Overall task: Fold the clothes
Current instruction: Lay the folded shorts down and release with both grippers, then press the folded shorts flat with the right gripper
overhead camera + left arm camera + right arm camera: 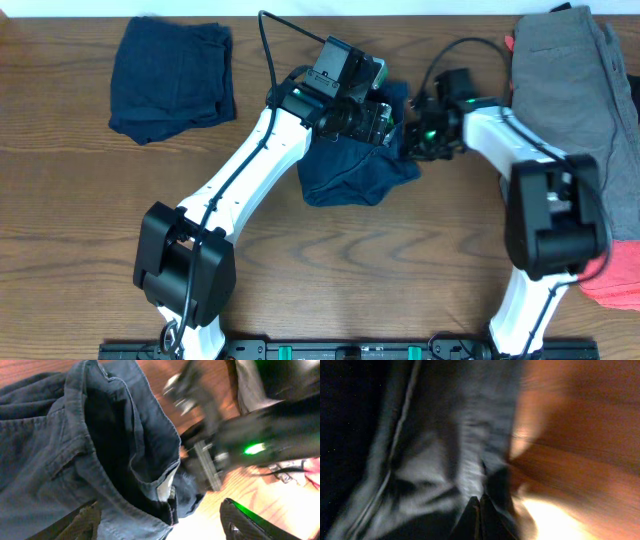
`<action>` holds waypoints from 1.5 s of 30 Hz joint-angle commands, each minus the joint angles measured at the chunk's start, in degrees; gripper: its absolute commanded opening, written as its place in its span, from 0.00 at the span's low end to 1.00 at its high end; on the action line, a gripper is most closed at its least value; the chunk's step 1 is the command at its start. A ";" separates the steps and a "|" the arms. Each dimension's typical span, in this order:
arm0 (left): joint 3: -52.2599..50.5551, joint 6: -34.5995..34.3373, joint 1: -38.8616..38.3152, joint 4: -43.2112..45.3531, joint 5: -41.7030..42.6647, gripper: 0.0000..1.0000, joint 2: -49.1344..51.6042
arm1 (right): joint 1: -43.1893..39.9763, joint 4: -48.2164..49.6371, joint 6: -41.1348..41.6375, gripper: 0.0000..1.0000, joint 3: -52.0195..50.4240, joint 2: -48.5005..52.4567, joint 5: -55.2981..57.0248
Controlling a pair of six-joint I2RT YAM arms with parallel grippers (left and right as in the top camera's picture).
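Note:
Dark navy shorts point(345, 175) lie crumpled at mid-table, partly under both wrists. My left gripper point(385, 112) hovers over their upper right corner. In the left wrist view it point(162, 527) is open, with the shorts' waistband point(125, 475) lying loose between the spread fingers point(85, 521). My right gripper point(408, 140) sits at the shorts' right edge. Seen from the right wrist, its tips point(480, 505) are pressed together where a ridge of navy fabric point(435, 460) runs into them. That view is blurred.
A second navy garment point(170, 80) lies folded at the back left. Grey trousers point(570, 80) lie at the back right, and a coral-pink piece point(612, 280) at the right edge. The right arm's wrist, with a green light point(255, 449), is close beside the left gripper.

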 commanded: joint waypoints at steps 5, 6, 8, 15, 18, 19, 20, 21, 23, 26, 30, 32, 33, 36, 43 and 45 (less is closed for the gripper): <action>1.31 -0.11 0.83 -0.46 -0.76 0.83 -0.02 | -9.40 -0.22 -0.48 0.04 3.21 -17.07 0.81; 1.68 -0.09 1.14 -1.33 -0.79 0.84 -0.46 | -10.10 -0.31 -0.79 0.04 3.21 -18.14 0.81; 2.75 0.15 1.79 -3.80 -0.81 0.86 -1.66 | -10.60 -0.52 -2.14 0.13 3.21 -19.39 -0.31; 3.82 2.01 7.48 -12.26 -4.31 0.98 -10.10 | -5.90 -0.70 -5.42 0.46 3.17 -17.77 -2.82; 3.82 2.03 12.28 -14.60 -5.35 0.98 -13.55 | -2.21 1.55 -5.62 0.62 3.17 -16.63 -2.78; 3.82 2.03 13.64 -15.12 -5.35 0.98 -14.08 | -1.01 2.51 -5.64 0.66 3.17 -16.35 -2.78; 3.82 2.03 15.43 -15.78 -5.35 0.98 -14.53 | 0.13 3.52 -5.62 0.70 3.17 -16.02 -2.78; 3.82 2.03 16.92 -16.41 -5.35 0.98 -14.69 | 1.36 4.63 -5.64 0.73 3.17 -15.56 -2.78; 3.78 2.03 19.71 -17.75 -5.33 0.98 -14.62 | 4.13 7.48 -6.36 0.78 3.17 -14.45 -2.43; 3.26 2.03 22.56 -18.71 -5.33 0.98 -14.56 | 7.19 11.02 -6.97 0.84 3.17 -12.90 -0.11; 2.58 2.05 24.50 -18.93 -5.35 0.98 -14.56 | 10.97 15.28 -11.30 0.81 3.17 -11.04 3.37; 2.49 2.08 24.83 -18.93 -5.40 0.98 -14.53 | 12.50 17.07 -13.00 0.75 3.17 -10.51 5.51; 2.49 2.05 24.85 -18.91 -5.79 0.98 -14.53 | 13.14 17.75 -13.57 0.70 3.17 -10.19 7.08; 2.47 2.05 24.83 -18.88 -7.58 0.98 -14.53 | 14.60 18.53 -13.97 0.50 3.17 -9.07 12.20; 2.38 2.05 24.83 -19.10 -8.33 0.98 -14.53 | 14.91 11.08 -9.62 0.07 3.17 -5.38 26.29; 2.25 2.08 24.83 -19.08 -8.35 0.98 -14.53 | 14.10 8.22 -8.13 0.04 3.17 -4.37 27.02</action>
